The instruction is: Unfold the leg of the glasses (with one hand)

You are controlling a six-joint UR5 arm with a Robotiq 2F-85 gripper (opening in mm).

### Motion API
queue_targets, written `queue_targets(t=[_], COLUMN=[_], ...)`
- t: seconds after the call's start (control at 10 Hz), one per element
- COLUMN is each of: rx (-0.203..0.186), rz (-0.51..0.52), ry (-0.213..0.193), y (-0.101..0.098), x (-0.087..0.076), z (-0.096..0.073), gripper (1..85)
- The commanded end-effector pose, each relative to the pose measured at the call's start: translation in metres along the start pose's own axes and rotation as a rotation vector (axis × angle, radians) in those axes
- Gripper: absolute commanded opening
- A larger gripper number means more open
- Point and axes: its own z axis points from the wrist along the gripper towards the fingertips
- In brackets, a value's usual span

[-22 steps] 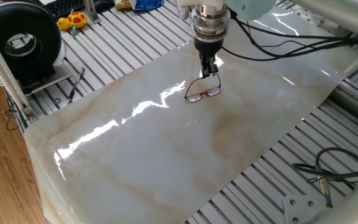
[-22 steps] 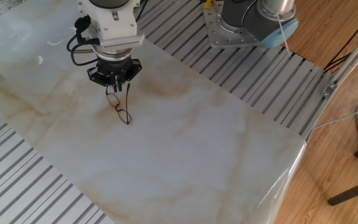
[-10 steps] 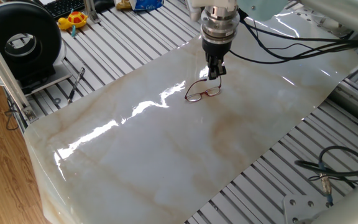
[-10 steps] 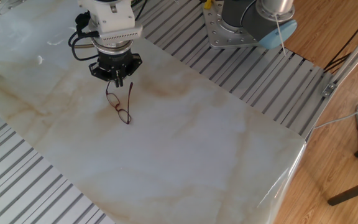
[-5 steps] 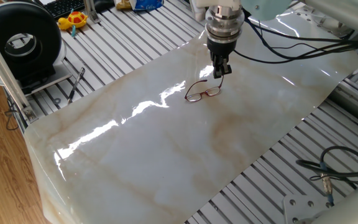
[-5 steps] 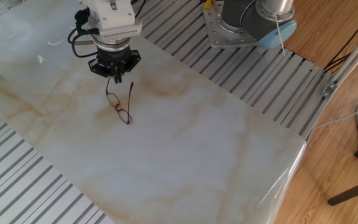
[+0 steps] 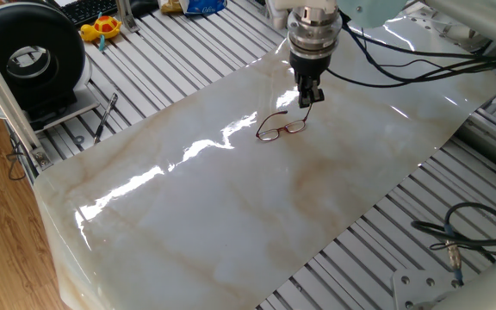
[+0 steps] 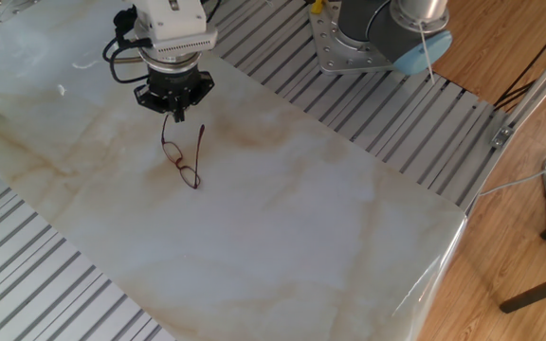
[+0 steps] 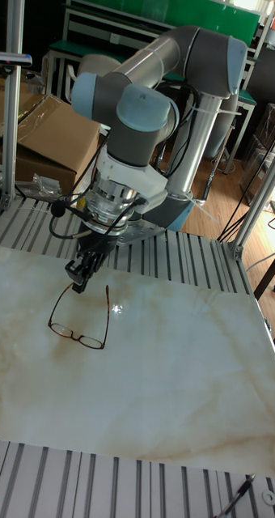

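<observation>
Glasses [image 7: 280, 127] [image 8: 184, 159] [image 9: 79, 316] are lying on the glossy marble-look desk [image 7: 231, 215] [image 8: 282, 218] [image 9: 154, 380], both legs looking swung out in the tall view, with the hand [image 7: 309, 96] [image 8: 177, 116] [image 9: 78, 279] hanging right at the tip of one leg. Honestly can't make out whether the jaws are pinching that tip or just sitting next to it; they look pressed close together, but the wire is so thin it vanishes against the black fingers. Glare streaks on the desk wash out part of the frame in one fixed view, and the arm's upper end is cut off there.

Whether the tool [image 9: 78, 282] touches the glasses [image 9: 78, 318] is too small to tell.
</observation>
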Motion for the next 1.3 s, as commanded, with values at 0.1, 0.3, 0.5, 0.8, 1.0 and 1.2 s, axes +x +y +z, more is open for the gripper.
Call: queue_targets(t=[0.1, 0.3, 0.5, 0.8, 1.0, 1.2], rx=[0.001, -0.008, 0.058, 0.005, 0.01, 0.021], rz=[0.032, 0.096, 0.158, 0.269, 0.301, 0.311], ry=[-0.008, -0.048, -0.089, -0.122, -0.109, -0.122], y=[0.004, 0.012, -0.007, 0.004, 0.016, 0.011], x=[-0.018, -0.034, -0.042, -0.051, -0.049, -0.052], z=[-0.029, -0.045, -0.041, -0.041, -0.063, -0.064], gripper=[13.3, 13.3, 1.3, 1.3, 1.3, 1.3])
